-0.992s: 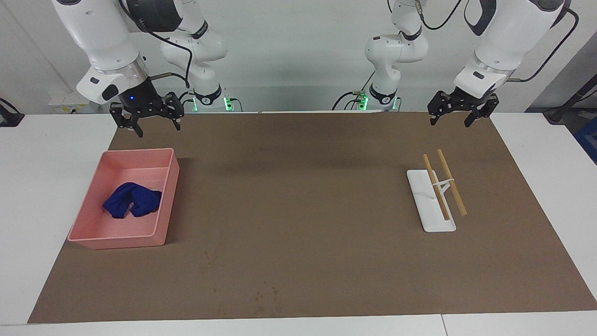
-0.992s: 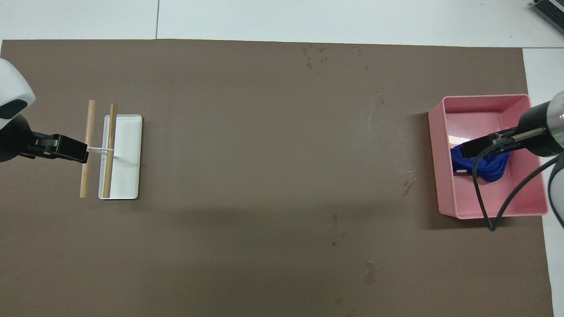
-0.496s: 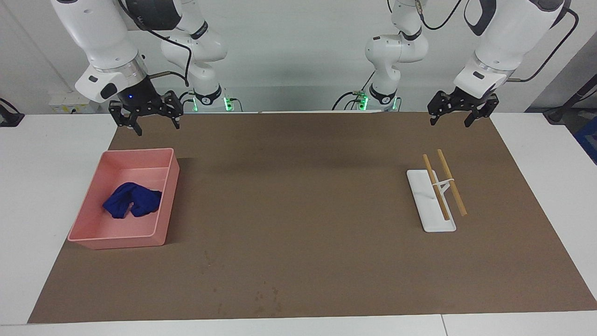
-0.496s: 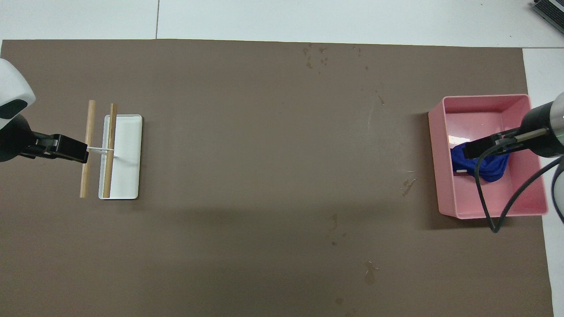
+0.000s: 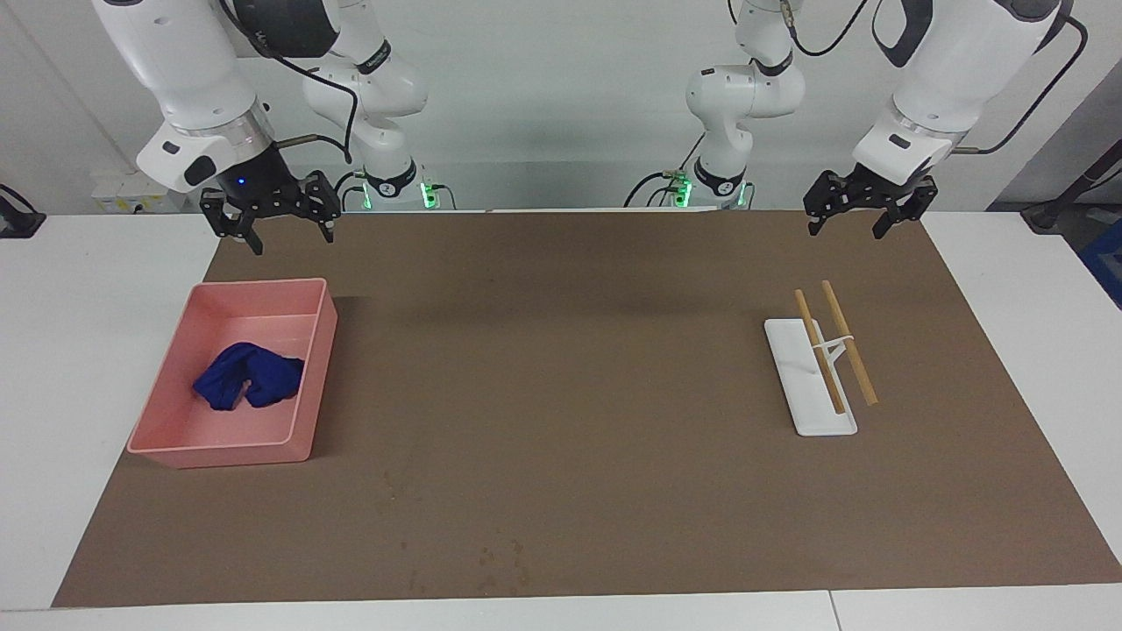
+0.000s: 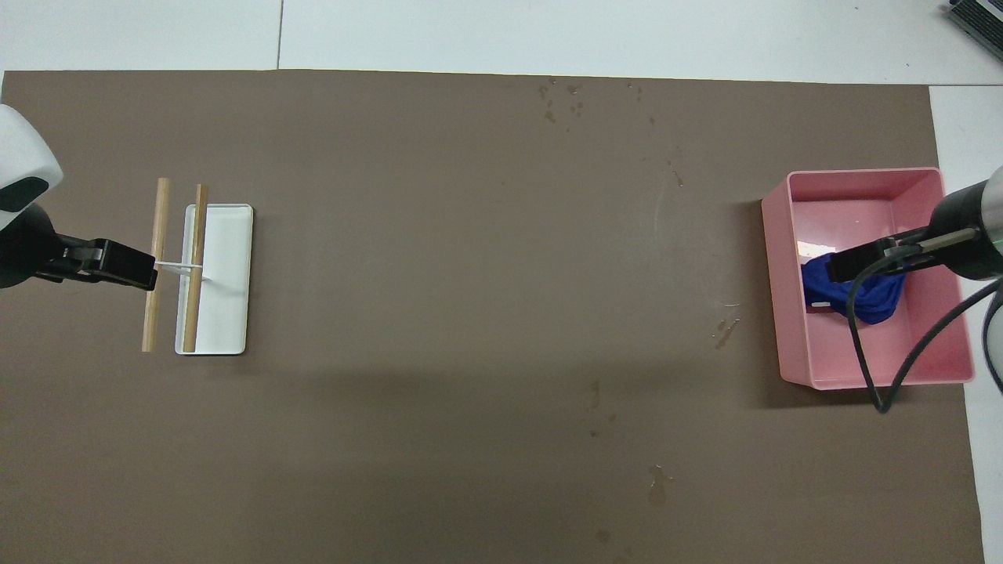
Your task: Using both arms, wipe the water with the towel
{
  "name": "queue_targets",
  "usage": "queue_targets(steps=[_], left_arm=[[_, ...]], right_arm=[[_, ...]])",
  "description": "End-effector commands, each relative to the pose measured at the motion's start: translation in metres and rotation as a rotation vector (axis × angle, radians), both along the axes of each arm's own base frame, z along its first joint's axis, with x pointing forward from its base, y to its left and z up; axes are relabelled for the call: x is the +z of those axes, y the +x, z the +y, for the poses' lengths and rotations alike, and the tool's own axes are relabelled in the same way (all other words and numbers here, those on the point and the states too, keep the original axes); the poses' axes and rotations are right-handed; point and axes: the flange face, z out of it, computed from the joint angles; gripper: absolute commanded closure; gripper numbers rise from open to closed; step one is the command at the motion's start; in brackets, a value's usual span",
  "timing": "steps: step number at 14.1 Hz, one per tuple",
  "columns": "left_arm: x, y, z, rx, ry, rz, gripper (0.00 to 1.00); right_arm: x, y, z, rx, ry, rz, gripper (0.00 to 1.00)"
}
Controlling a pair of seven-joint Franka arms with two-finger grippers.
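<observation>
Towel (image 5: 248, 375) lying in pink bin (image 5: 166, 443) | right gripper (image 5: 270, 223) hovering above it, fingers apart | left gripper (image 5: 868, 213) waiting, fingers apart

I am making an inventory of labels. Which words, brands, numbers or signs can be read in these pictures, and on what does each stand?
None can be read.
Pink bin, towel, white tray, brown mat: no text.
Round marks on the arm bases: too small to read.
</observation>
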Motion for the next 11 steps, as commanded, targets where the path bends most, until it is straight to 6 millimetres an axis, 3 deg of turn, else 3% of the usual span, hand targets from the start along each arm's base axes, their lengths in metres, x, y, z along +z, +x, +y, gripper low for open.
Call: queue_targets(steps=[1, 11], left_arm=[[-0.0007, -0.0035, 0.0034, -0.003, 0.011, 0.007, 0.00], [-0.0007, -0.0036, 0.0026, -0.005, 0.011, 0.007, 0.00]], right_arm=[[0.0050, -0.0019, -0.0010, -0.020, -0.009, 0.013, 0.00], [0.0080, -0.0013, -0.0008, -0.073, -0.008, 0.010, 0.00]])
